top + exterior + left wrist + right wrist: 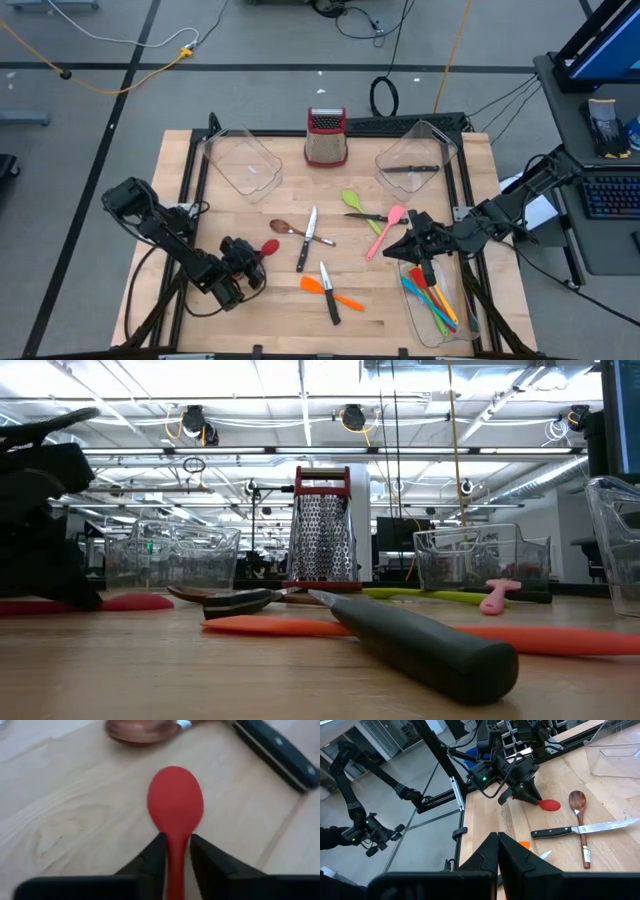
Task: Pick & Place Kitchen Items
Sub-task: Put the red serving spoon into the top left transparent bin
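Red spoon lies flat on the table, near its left front area, with the bowl pointing toward the table centre. The left gripper is low over the spoon, one finger on each side of the handle. The jaws stand slightly apart and flank the handle closely; whether they press it cannot be told. The bowl projects clear beyond the fingertips. A brown spoon and a knife lie just beyond the bowl, apart from it.

The right gripper hangs over the right front of the table, above the far end of a bin holding several coloured utensils. Its jaws are together and grip nothing.

An orange spatula crossed by a second knife lies at centre front. A green spoon and a pink spatula lie right of centre.
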### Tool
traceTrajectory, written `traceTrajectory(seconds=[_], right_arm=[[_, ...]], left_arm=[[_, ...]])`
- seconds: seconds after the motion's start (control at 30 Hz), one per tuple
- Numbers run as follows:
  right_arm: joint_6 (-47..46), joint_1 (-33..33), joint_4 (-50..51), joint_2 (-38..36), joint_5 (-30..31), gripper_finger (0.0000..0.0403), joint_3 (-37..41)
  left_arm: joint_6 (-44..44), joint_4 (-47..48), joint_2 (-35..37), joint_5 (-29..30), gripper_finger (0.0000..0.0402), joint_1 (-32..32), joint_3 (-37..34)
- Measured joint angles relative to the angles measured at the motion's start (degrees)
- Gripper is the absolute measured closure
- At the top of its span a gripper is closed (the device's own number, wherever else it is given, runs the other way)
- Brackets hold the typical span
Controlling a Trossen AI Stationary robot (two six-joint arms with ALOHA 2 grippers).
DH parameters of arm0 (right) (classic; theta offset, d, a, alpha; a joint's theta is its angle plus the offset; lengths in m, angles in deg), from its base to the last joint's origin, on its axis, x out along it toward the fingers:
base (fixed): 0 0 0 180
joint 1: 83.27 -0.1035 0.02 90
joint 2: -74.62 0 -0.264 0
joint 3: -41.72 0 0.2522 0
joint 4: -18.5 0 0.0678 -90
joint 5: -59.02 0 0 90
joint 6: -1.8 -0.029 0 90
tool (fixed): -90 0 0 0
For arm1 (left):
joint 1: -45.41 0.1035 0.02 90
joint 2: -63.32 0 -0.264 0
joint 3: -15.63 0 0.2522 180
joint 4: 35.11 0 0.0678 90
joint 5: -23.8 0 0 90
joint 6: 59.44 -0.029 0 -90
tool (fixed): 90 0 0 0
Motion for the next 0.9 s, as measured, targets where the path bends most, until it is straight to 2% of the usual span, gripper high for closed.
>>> traceTrajectory(seconds=[0.13, 0.27, 0.37, 0.57, 0.7, 0.9], right_arm=[[0.0, 0.0, 0.0, 0.0, -0.1, 0.0403, 0.0], [0.0, 0.0, 0.0, 0.0, -0.1, 0.0403, 0.0], [0.0, 0.0, 0.0, 0.0, -0.1, 0.0403, 0.0], [0.3, 0.0, 0.0, 0.0, -0.1, 0.0403, 0.0], [0.5, 0.0, 0.0, 0.0, -0.2, 0.0403, 0.0], [1.1, 0.0, 0.0, 0.0, -0.3, 0.0403, 0.0]], left_arm=[[-2.9, 5.5, 0.1, -5.7, 0.0254, 0.4, 2.5], [-5.8, 8.6, 0.3, -10.4, 0.0232, 1.8, 4.1], [-9.3, 10.5, 0.3, -14.4, 0.0236, 3.3, 6.4], [-13.0, 18.9, 3.0, -28.3, 0.0253, 6.9, 12.4], [-14.1, 23.4, 4.2, -38.0, 0.0254, 8.7, 13.3], [-13.4, 23.2, 4.4, -42.5, 0.0254, 8.5, 12.7]])
